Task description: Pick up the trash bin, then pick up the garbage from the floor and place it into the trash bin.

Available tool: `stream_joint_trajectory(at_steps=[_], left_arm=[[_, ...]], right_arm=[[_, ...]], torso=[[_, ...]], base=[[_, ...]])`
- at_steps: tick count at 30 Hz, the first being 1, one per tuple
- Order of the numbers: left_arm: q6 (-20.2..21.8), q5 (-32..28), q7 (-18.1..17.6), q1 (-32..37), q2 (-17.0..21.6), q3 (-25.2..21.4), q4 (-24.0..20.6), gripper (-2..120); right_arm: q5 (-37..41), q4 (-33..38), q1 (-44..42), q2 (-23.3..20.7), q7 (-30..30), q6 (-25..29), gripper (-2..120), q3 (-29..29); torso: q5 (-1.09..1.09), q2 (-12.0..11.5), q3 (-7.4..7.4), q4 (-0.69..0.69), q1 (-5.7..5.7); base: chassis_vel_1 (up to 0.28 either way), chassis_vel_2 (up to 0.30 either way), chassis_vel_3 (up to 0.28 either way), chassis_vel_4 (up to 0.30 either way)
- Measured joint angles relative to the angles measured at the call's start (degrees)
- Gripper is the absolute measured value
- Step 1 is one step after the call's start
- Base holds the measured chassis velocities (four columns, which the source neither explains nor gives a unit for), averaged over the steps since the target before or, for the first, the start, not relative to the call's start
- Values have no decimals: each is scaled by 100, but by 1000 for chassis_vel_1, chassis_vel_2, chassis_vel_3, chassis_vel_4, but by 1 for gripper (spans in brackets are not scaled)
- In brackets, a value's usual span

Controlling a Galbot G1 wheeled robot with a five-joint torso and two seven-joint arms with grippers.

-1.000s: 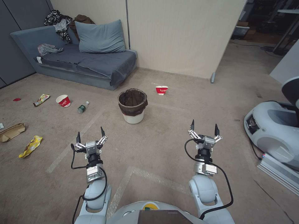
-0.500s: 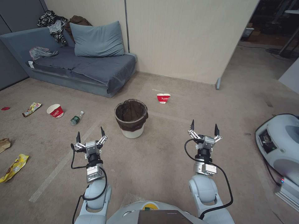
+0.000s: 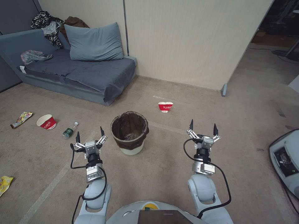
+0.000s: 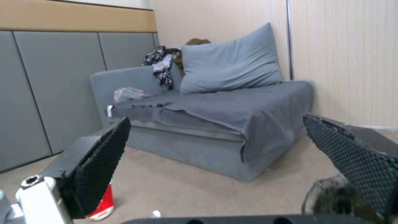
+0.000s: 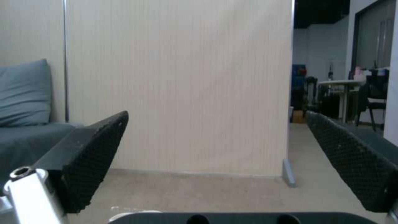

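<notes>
From the head view, the trash bin [image 3: 129,133] stood upright on the carpet just ahead of me, between my two arms and a little nearer the left one. My left hand [image 3: 89,134] hovered just left of it, fingers spread wide and holding nothing; my right hand [image 3: 202,127] hung well to the bin's right, equally wide and equally empty. Neither touched the bin. The garbage lay scattered: a crushed red-and-white cup [image 3: 165,106] beyond the bin toward the wall, another red cup [image 3: 46,121] and a small bottle [image 3: 69,130] off to the left, a snack wrapper [image 3: 21,119] farther left, and a yellow wrapper [image 3: 5,182] at the near left edge. A grey sofa [image 3: 78,73] sat at the far left.

From my left wrist, the two black pads [image 4: 101,163] stood far apart with only air between them — the sofa [image 4: 215,124] ahead, the bottom of a red cup [image 4: 101,203] low beside one pad, and a dark blurred shape I took for the bin's rim [image 4: 335,199] beside the other.

From my right wrist, the pads [image 5: 89,158] were likewise wide apart, facing the pale partition wall [image 5: 186,84] and bare carpet.

By my reckoning nothing of the task was done — the bin was not yet lifted, and every piece of litter I could see was still on the floor.
</notes>
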Motion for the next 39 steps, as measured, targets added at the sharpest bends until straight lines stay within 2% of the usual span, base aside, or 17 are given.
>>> stream_joint_trajectory(at_steps=[12,18,26,27,29,30,31,33,34,37,39], left_arm=[[1,-40,-20,-33,13,3,-29,100],[153,-387,-23,-134,247,-35,-103,100],[686,-1503,-46,-382,1134,29,-118,100],[826,-1783,-64,-442,1443,48,-101,100],[845,-1833,-67,-461,1537,56,-81,100],[879,-1935,-73,-520,1904,94,32,100],[879,-1935,-73,-520,1904,94,32,100],[1007,-2291,-126,-587,2356,206,185,100],[1007,-2291,-126,-587,2356,206,185,100],[1257,-2813,-159,-748,2838,306,373,100],[1363,-3013,-169,-821,2966,339,406,100]], right_arm=[[26,-72,36,-33,58,6,100,10],[102,-111,66,-91,67,1,100,10],[231,-147,69,-192,68,-50,100,4],[251,-164,69,-219,65,-57,100,2],[264,-169,69,-228,64,-59,100,-1],[293,-184,77,-250,57,-69,100,-16],[293,-184,77,-250,57,-69,100,-16],[318,-198,98,-270,45,-94,100,-51],[318,-198,98,-270,45,-94,100,-51],[354,-204,119,-299,31,-117,100,-112],[363,-205,123,-311,29,-123,100,-137]], torso=[[1,0,-2,-2,-1],[0,0,-1,-1,-1],[-1,0,-1,-1,-1],[0,0,-1,-1,-1],[-1,0,-1,-1,-1],[-2,0,-1,-1,-1],[-2,0,-1,-1,-1],[0,0,-1,-1,-1],[0,0,-1,-1,-1],[0,0,-1,0,-1],[-2,0,-1,0,-1]], base=[[-10,22,16,-7],[0,0,0,0],[0,0,0,0],[0,0,0,0],[0,0,0,0],[0,0,0,0],[0,0,0,0],[0,0,0,0],[0,0,0,0],[0,0,0,0],[0,0,0,0]])
